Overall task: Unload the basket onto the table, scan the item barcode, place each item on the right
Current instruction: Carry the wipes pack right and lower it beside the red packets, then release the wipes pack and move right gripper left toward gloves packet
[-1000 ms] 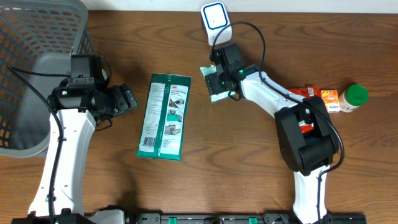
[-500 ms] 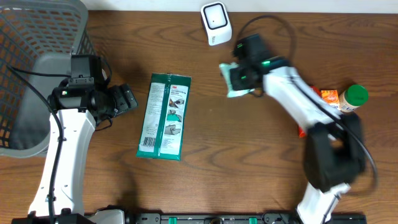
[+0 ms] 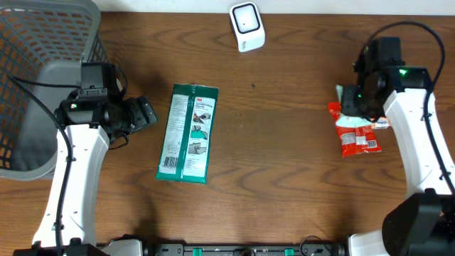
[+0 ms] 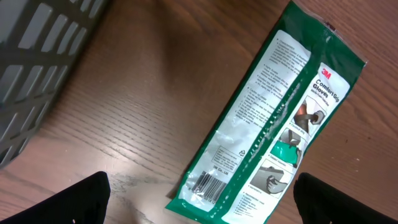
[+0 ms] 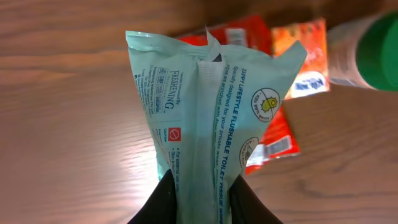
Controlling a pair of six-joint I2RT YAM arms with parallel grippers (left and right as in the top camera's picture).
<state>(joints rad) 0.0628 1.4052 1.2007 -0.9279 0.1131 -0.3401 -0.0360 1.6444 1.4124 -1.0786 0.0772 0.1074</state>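
My right end effector (image 5: pixel 199 194) is squeezed tight on the pale green wipes pack (image 5: pixel 208 106). It holds the pack up over the red packet (image 3: pixel 357 139) at the right side of the bench (image 3: pixel 284 178). The white scanner (image 3: pixel 247 26) is well away. I think the pack has already been there and goes down on the table by the red packet next. My left end effector (image 3: pixel 146 112) is wide open and holds nothing.

A dark brown wooden tabletop (image 3: pixel 284 156) carries a flat green gloves packet (image 3: pixel 188 133) left of centre, a small white scanner (image 3: pixel 247 26) at the far edge and a grey mesh basket (image 3: pixel 28 43) in the far left corner. Near the right edge lie a red foil packet (image 3: pixel 359 141), an orange packet (image 5: pixel 306 53) and a green-capped bottle (image 5: pixel 364 50).
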